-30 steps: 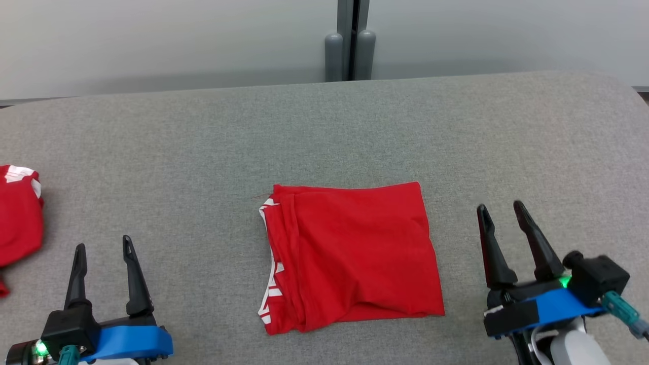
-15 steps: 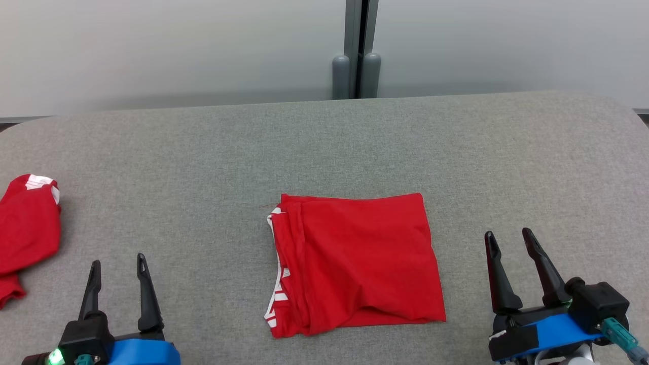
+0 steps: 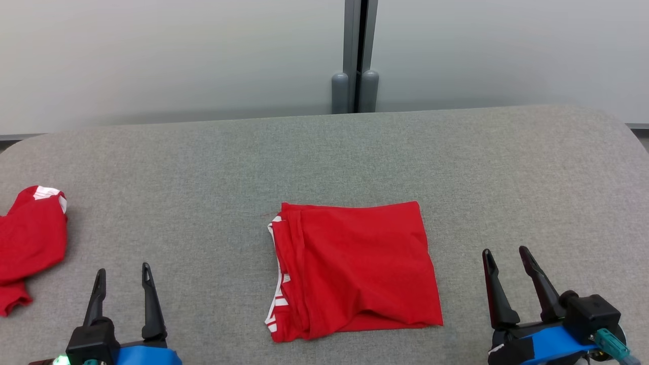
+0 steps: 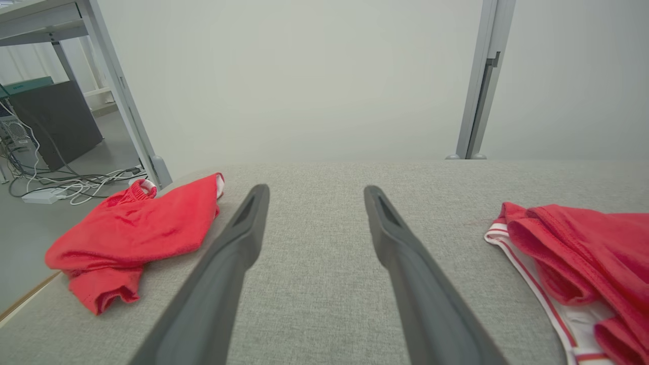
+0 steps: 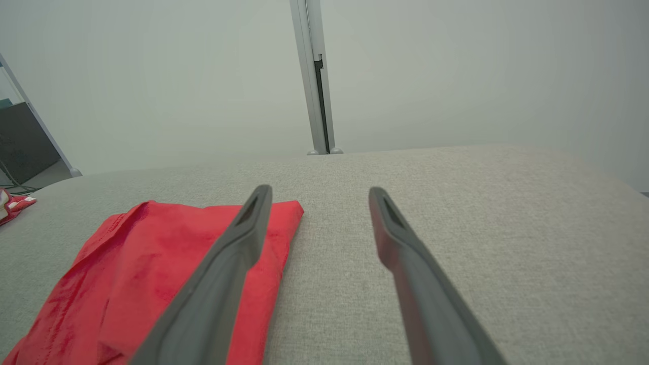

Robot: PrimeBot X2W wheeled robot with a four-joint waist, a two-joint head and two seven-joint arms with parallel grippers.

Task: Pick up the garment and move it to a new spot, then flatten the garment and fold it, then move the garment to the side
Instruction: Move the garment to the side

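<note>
Left end effector [image 3: 124, 268] spread wide, empty, right end effector [image 3: 505, 250] likewise, folded red garment [image 3: 355, 268] untouched between them on grey tabletop [image 3: 203, 167]

We log the garment [image 3: 355, 268] as plain red, red-and-white striped band on its left edge | second garment [image 3: 30, 243] red as well, white trim | table [image 3: 203, 167] flecked grey cloth | left gripper [image 3: 123, 268] and right gripper [image 3: 504, 249] both black-fingered on blue mounts [image 3: 555, 340] | we see a green light [image 3: 61, 361] at the left one's base | wall [image 3: 152, 50] pale grey-white, post [image 3: 359, 50] mid grey
</note>
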